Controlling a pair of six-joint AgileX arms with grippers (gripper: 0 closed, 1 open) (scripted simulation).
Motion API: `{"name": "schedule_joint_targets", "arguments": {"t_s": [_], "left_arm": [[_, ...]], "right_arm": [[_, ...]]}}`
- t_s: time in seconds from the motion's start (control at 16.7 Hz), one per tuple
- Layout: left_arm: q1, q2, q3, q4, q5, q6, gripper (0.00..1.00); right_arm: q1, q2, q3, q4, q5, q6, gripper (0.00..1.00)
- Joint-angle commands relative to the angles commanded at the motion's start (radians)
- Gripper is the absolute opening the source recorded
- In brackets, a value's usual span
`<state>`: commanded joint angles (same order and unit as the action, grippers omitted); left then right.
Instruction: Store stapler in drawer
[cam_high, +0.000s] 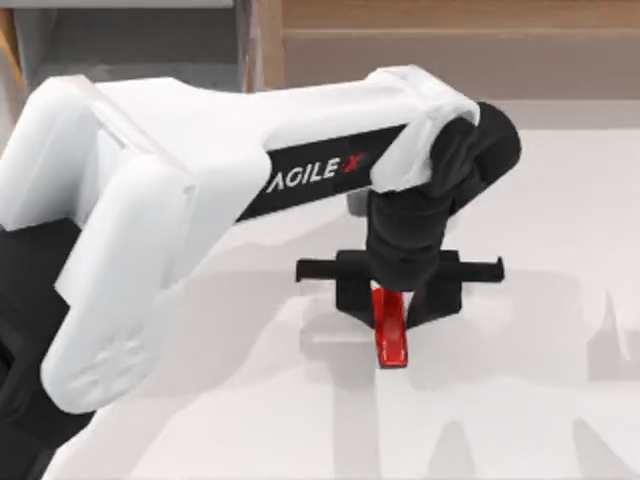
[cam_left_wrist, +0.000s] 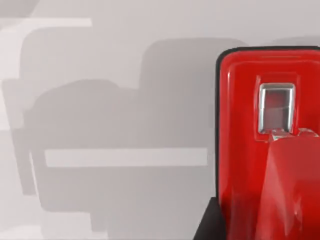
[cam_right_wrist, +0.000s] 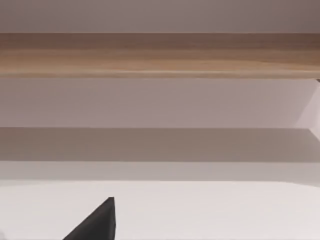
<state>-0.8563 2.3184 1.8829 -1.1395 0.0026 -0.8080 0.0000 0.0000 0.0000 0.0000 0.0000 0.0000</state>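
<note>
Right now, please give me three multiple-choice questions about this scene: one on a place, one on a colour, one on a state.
1. Where is the small glossy red stapler?
A. at the left gripper
B. inside the wooden-fronted drawer
C. at the table's right edge

2. Which colour are the gripper's fingers?
A. white
B. black
C. red

3. How is the left gripper?
A. open, far from everything
B. shut on the stapler
C. holding the drawer

Answers: 1 A, the top view shows the stapler under it; 2 B, they look black; 3 B, its fingers clamp the red bar.

A white shell with a black "AGILEX" strip is seen on the left arm (cam_high: 200, 190); its wrist and gripper (cam_high: 398, 300) are black.
</note>
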Motion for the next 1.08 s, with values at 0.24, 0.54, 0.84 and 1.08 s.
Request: {"name": "schedule_joint_targets", "arguments": {"t_s": [0.24, 0.54, 0.84, 1.08], "left_arm": [[0.001, 0.001, 0.003, -0.003, 0.000, 0.001, 0.00], [0.080, -0.066, 0.043, -0.002, -0.021, 0.067, 0.00], [0.325, -0.201, 0.131, 0.009, -0.071, 0.266, 0.00], [0.577, -0.281, 0.192, 0.026, -0.108, 0.481, 0.00]], "right_arm": [[0.000, 0.000, 0.000, 0.000, 0.000, 0.000, 1.00], [0.000, 0.000, 0.000, 0.000, 0.000, 0.000, 1.00], [0.000, 0.000, 0.000, 0.000, 0.000, 0.000, 1.00], [0.000, 0.000, 0.000, 0.000, 0.000, 0.000, 1.00]]}}
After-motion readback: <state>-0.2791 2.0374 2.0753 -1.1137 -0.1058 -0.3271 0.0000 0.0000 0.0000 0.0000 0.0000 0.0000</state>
